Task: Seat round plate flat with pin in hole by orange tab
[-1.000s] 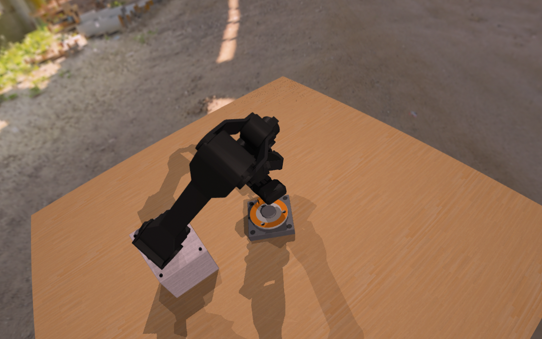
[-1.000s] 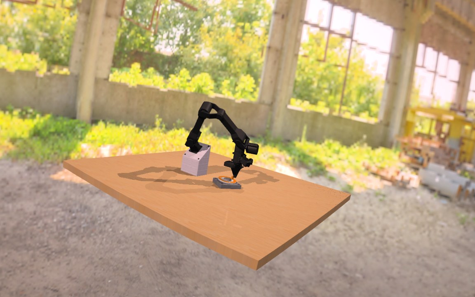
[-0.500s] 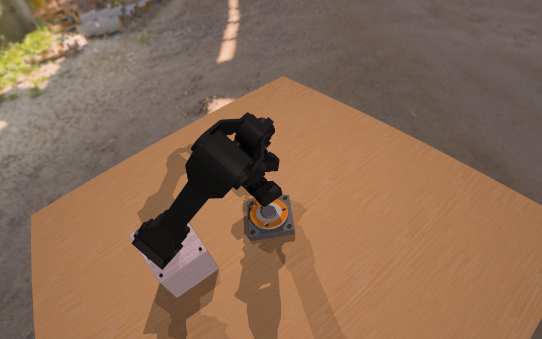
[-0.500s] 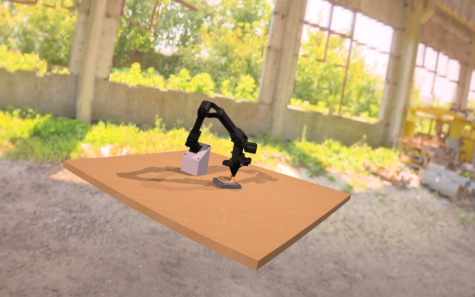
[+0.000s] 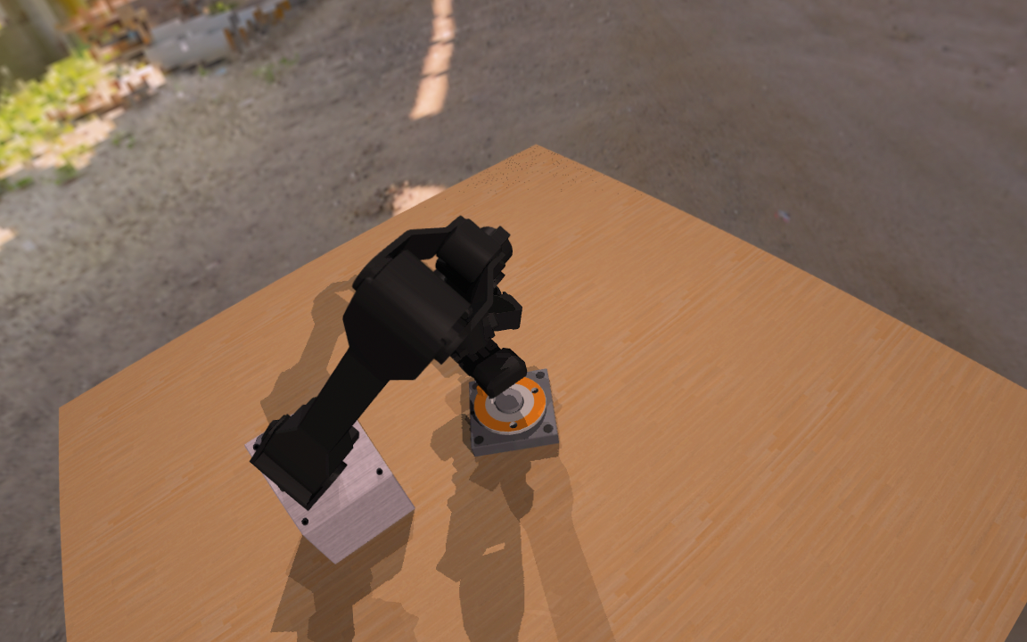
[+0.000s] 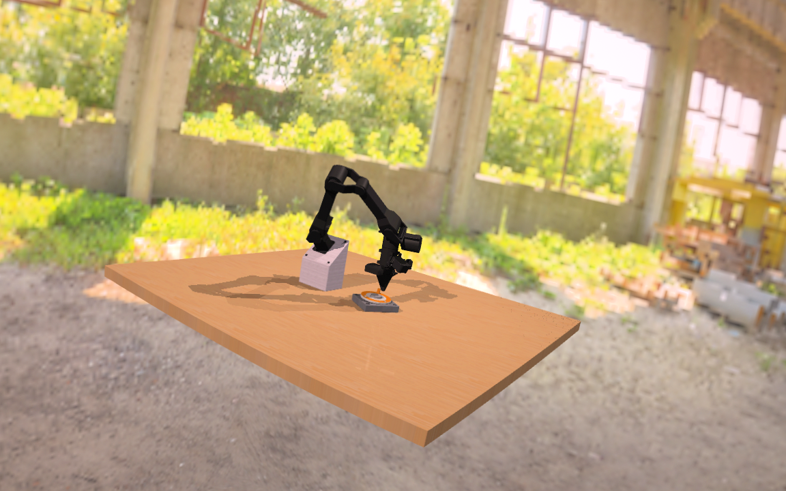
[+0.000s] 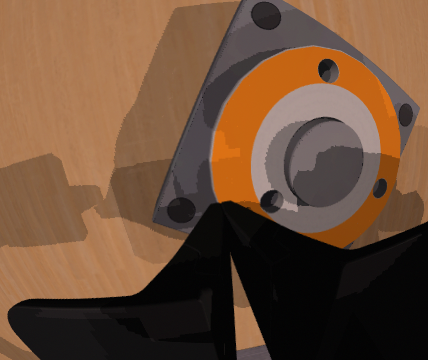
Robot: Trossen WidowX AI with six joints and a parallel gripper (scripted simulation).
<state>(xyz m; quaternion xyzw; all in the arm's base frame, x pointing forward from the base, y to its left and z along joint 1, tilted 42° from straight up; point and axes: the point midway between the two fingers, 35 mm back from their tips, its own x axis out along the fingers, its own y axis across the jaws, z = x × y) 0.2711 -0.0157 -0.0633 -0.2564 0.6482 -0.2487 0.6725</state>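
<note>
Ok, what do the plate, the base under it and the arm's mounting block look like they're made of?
Plate: matte orange face with a pale grey inner ring, looks like painted metal or plastic. Base: dull dark grey, probably metal, with dark corner holes. Mounting block: pale, faintly streaked like brushed aluminium.

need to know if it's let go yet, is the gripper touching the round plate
Cannot tell. In the wrist view the shut gripper overlaps the plate edge; no view shows a gap or contact.
</note>
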